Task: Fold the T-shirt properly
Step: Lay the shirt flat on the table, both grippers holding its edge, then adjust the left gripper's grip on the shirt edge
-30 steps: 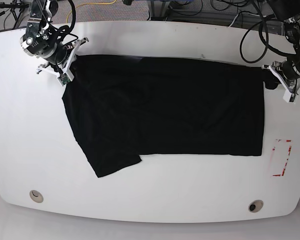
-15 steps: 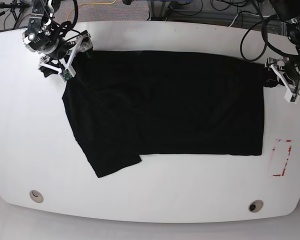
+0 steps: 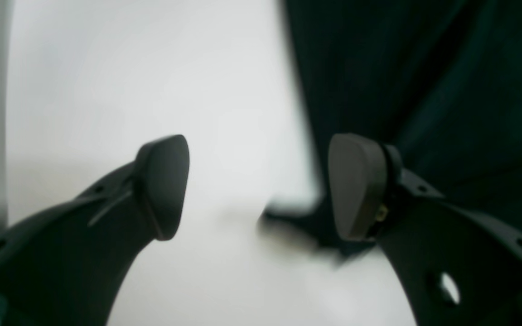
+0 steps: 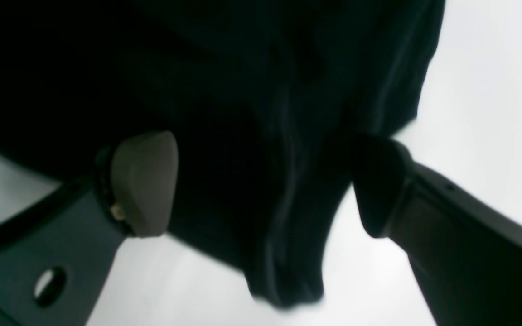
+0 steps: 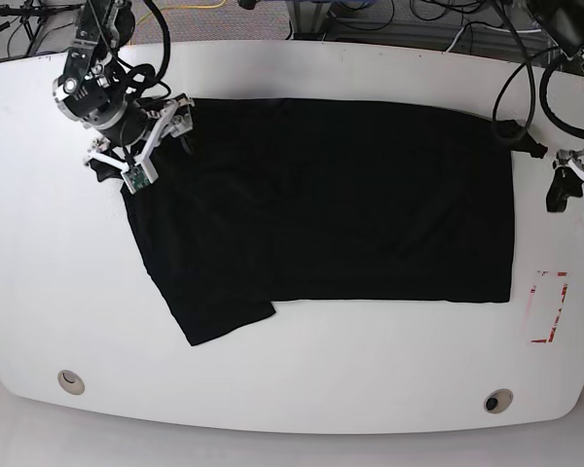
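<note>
The black T-shirt [image 5: 321, 204] is lying spread flat on the white table [image 5: 292, 389], 1 sleeve sticking out toward the table's near edge. The right hand [image 5: 141, 146] is hanging over the shirt's far-left corner with its fingers [image 4: 141, 183] spread wide, cloth bunching between them without being pinched. The left hand [image 5: 574, 190] is sitting just off the shirt's right edge, also wide and gripping nothing. A red-marked paper [image 5: 548, 306] is lying right of the shirt, and 2 round grommets [image 5: 71, 380] are sitting near the table's front edge.
</note>
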`<state>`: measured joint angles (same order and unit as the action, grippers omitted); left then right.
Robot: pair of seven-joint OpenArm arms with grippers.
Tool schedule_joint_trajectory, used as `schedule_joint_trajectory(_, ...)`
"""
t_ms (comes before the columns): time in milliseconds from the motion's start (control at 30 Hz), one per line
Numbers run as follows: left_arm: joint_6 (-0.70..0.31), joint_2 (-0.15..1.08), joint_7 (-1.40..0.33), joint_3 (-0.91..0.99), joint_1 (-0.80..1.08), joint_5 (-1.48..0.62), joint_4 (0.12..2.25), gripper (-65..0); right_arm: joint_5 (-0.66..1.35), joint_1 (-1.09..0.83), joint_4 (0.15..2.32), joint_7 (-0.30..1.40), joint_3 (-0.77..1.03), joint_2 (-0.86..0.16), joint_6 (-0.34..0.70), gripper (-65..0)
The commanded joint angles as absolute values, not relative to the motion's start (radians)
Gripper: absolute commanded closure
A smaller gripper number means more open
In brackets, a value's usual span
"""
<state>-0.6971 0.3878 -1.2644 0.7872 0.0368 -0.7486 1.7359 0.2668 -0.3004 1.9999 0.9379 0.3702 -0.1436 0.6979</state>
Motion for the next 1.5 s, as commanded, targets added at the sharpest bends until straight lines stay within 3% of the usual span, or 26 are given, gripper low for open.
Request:
schedule_joint_trajectory(0, -0.698, 0.395, -1.274, 0.805, 0.022, -0.783, 1.755, -44.6, 0.280, -0.277, 2.005, 0.917, 0.374, -0.145, 0.698, -54.4)
schedule_joint_trajectory(267, -0.698, 0.321, -1.277, 0.750, 0.030, -0.791, 1.758, -44.6, 0.283, -0.309, 2.008, 0.923, 0.404, -0.148, 0.698, -53.4)
schedule_joint_trajectory(700, -0.698, 0.320, -1.271, 0.722, 0.196, -0.797, 1.807, -44.6, 0.288, -0.366, 2.003, 0.941, 0.501, -0.142, 0.698, -53.7)
schedule_joint_trajectory(1467, -0.698, 0.249, -1.270, 0.722, 0.343, -0.791, 1.876, -44.6, 0.286, -0.363, 1.873, 0.909, 0.499, -0.142, 0.698, -53.3)
